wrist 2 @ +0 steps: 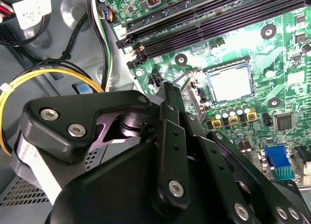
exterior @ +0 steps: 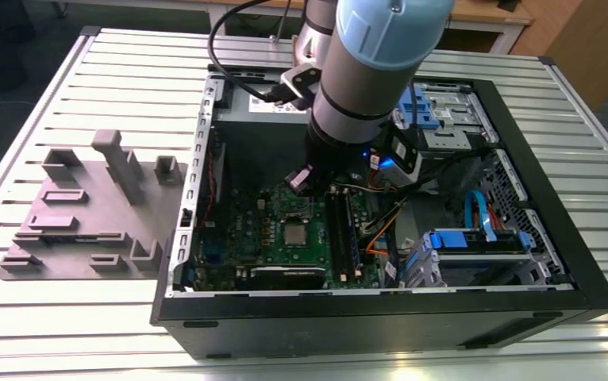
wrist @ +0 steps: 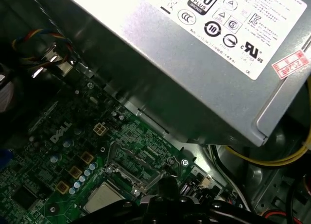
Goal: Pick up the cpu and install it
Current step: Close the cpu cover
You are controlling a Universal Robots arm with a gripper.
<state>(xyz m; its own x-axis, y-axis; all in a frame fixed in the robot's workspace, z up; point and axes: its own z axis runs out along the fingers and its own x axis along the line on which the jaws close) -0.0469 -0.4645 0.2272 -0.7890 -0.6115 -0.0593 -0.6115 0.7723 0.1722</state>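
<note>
- We see the cpu [wrist 2: 229, 81] lying flat inside the socket [wrist 2: 197, 90] on the motherboard [wrist 2: 286, 49], where the task wants it; its metal frame looks swung open.
- Our end effector [exterior: 300, 181] hangs above the board, just beside the socket and apart from the chip. It is clenched, with nothing in it.
- The computer case [exterior: 558, 262] lies open on the desk [exterior: 92, 333], giving access from above; the grey tray [exterior: 82, 210] sits beside it.
</note>
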